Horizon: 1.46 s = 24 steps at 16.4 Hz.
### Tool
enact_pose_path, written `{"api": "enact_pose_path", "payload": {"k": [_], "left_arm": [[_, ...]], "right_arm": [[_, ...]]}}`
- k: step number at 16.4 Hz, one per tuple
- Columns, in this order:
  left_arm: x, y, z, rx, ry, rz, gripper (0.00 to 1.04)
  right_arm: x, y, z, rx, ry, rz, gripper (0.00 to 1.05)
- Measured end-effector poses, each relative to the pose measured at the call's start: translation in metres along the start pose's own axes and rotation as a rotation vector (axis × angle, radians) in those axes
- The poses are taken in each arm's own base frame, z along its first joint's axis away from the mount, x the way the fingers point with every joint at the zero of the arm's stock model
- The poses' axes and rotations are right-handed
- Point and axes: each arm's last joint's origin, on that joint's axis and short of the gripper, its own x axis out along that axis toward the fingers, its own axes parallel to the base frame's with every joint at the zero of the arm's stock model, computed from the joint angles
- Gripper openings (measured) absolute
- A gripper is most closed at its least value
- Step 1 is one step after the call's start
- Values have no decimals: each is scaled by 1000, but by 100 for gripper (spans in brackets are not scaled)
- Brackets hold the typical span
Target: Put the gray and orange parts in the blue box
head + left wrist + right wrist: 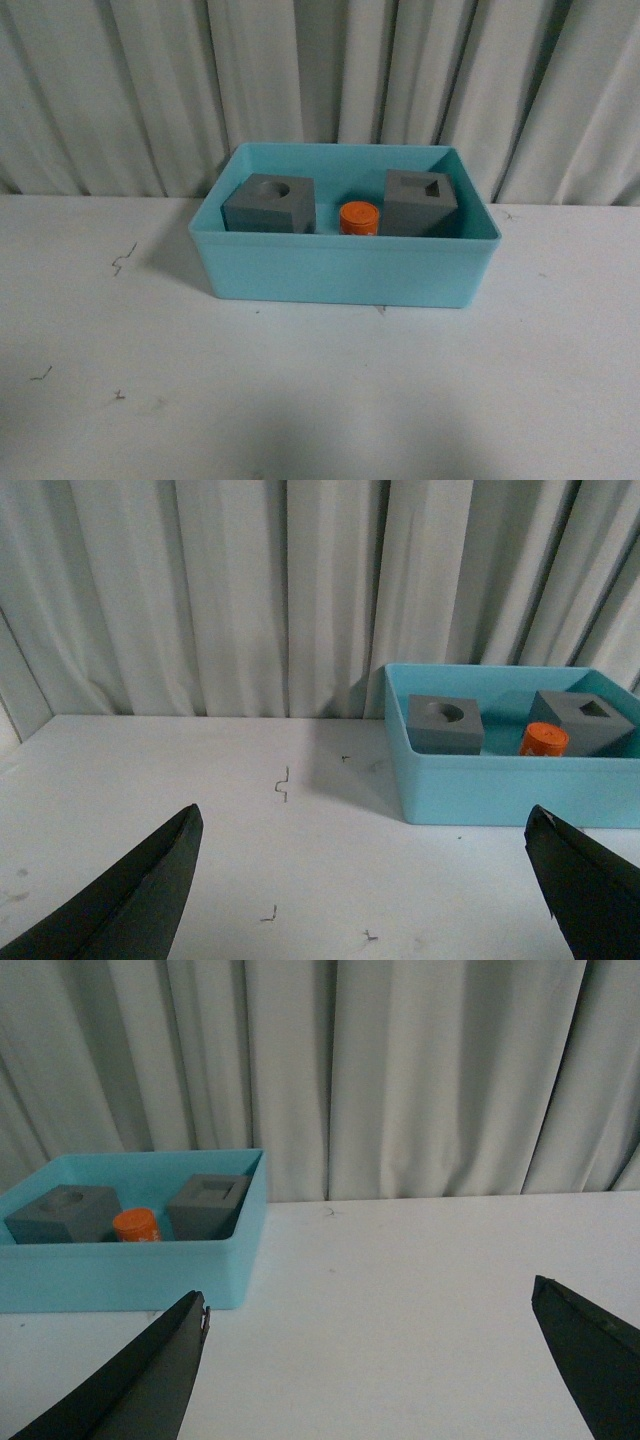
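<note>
The blue box (340, 268) stands on the white table near the curtain. Inside it sit a gray cube with a round recess (269, 204) on the left, a small orange cylinder (358, 217) in the middle, and a gray cube with a rectangular recess (420, 203) on the right, tilted. Neither arm shows in the front view. In the left wrist view my left gripper (365, 820) is open and empty, short of the blue box (510, 790). My right gripper (370, 1305) is open and empty too, with the blue box (130, 1280) off to one side.
A pleated white curtain (320, 80) hangs right behind the box along the table's back edge. Small dark scuff marks (122, 259) dot the white table (320, 400) on the left.
</note>
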Motion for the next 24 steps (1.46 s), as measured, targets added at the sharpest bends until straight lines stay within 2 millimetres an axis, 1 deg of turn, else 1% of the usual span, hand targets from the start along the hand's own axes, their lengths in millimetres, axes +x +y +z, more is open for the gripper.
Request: {"api": "enact_pose_path", "payload": {"k": [1,24], "left_arm": [[0,0,0,0,0,0,98],[0,0,0,0,0,0,98]], "right_arm": [[0,0,0,0,0,0,97],[0,0,0,0,0,0,98]]}}
